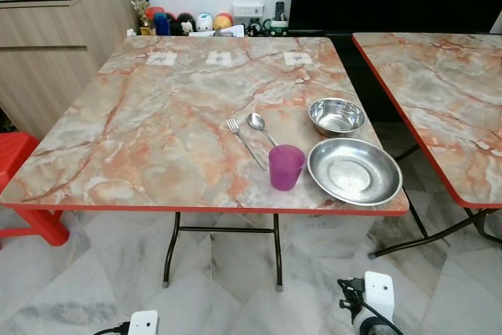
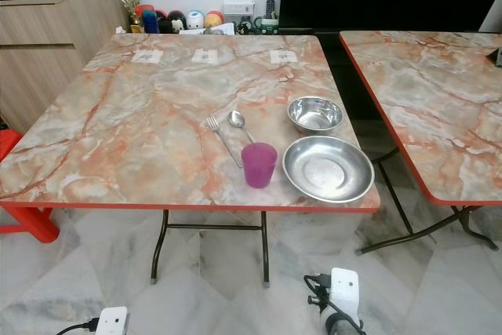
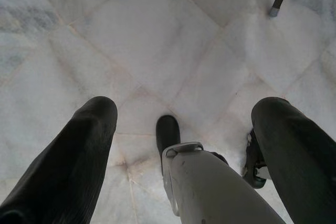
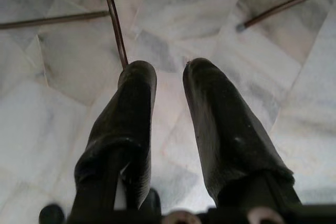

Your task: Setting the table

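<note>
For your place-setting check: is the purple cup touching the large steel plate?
Apart. The right eye view shows a strip of tabletop between the purple cup and the large steel plate.

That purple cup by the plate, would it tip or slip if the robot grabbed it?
The purple cup looks like thin plastic, so probably light and easy to knock over with a nudge. It widens toward its rim, so fingers closing on it might slide upward. It stands close to the plate and fork, so a push would likely bump one of them.

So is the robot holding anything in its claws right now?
No, nothing. The left gripper and right gripper both hang open over the floor, empty.
</note>
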You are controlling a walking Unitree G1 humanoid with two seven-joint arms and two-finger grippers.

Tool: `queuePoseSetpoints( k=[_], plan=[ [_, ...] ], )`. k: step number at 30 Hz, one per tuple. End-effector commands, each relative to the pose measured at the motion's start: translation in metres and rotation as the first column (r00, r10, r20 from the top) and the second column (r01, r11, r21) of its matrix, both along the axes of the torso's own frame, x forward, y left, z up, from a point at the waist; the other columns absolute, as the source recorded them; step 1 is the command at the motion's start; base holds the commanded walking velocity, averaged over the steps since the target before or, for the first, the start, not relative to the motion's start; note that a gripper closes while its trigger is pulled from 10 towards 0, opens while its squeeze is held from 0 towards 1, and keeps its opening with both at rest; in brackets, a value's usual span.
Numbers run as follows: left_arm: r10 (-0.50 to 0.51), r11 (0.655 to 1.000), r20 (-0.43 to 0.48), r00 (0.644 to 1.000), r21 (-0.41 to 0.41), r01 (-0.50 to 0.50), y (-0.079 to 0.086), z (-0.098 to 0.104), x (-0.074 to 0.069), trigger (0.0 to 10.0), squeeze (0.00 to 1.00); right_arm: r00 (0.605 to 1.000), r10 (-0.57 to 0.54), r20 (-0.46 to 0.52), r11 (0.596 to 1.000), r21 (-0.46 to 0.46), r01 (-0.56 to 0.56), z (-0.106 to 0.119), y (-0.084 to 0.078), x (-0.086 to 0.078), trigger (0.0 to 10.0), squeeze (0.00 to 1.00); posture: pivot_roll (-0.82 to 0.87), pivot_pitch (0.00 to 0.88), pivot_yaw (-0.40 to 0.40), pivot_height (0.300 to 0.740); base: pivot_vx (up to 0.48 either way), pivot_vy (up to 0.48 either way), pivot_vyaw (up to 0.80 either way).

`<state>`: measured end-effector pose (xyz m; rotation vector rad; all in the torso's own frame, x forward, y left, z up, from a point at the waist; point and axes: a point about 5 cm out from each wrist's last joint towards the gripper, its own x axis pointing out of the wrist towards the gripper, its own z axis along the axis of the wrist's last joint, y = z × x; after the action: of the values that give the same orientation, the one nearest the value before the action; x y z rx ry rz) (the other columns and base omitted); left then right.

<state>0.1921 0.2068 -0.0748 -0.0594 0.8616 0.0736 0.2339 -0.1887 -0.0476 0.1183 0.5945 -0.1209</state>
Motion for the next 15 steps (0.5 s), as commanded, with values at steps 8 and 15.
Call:
queuePoseSetpoints(
  k=[8, 15],
  plan=[
    [0.021, 1.000, -0.010, 1.000, 0.000, -0.021, 0.0033, -0.0038, -0.0096, 10.0, 0.00, 0.995, -0.041, 0.093, 0.999, -0.024, 0.043, 0.0051, -0.0030, -0.0010, 10.0, 0.00, 0.00, 0.086, -0.036, 0.740, 0.000, 0.000, 0.00],
    [0.027, 1.000, 0.001, 1.000, -0.004, -0.027, 0.0029, -0.0039, -0.0106, 10.0, 0.00, 0.996, -0.071, 0.047, 0.997, -0.031, 0.073, 0.0007, -0.0049, -0.0049, 10.0, 0.00, 0.01, 0.088, -0.046, 0.740, 0.000, 0.000, 0.00]
  ],
)
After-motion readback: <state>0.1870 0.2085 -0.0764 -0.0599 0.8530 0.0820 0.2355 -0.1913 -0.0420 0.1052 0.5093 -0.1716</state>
